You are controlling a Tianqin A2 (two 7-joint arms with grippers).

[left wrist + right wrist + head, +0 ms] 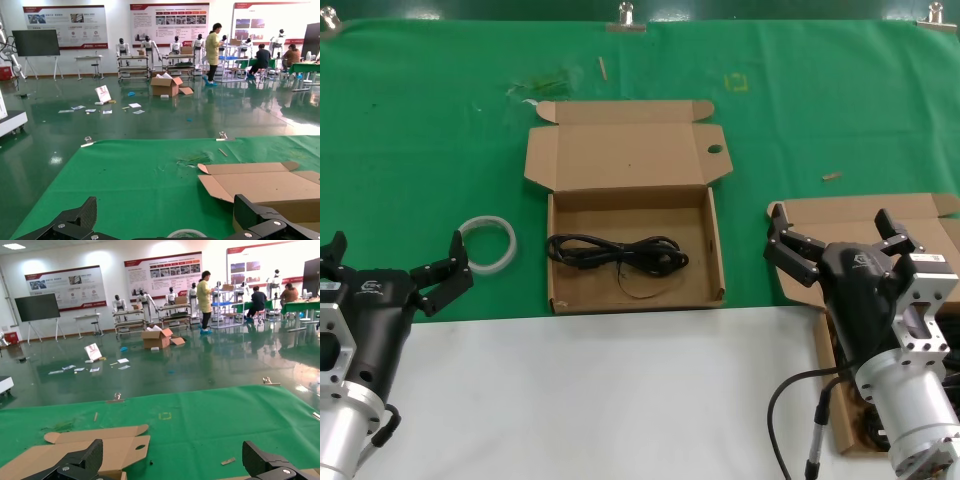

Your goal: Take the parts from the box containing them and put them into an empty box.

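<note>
A shallow brown carton (620, 150) with a round hole in its lid lies open at the table's middle. One black cable bundle (620, 252) lies in it. A second carton with a plain lid (860, 213) lies at the right, mostly hidden under my right arm; its inside is largely covered. My right gripper (840, 238) is open and empty above that carton's lid. My left gripper (395, 262) is open and empty at the left, beside the tape ring. The holed lid also shows in the right wrist view (100, 450), and in the left wrist view (260, 187).
A translucent white tape ring (487, 243) lies on the green cloth (420, 120) left of the middle carton; it also shows in the left wrist view (186, 233). A white strip (620, 400) covers the table's front. Small scraps (831, 176) lie on the cloth.
</note>
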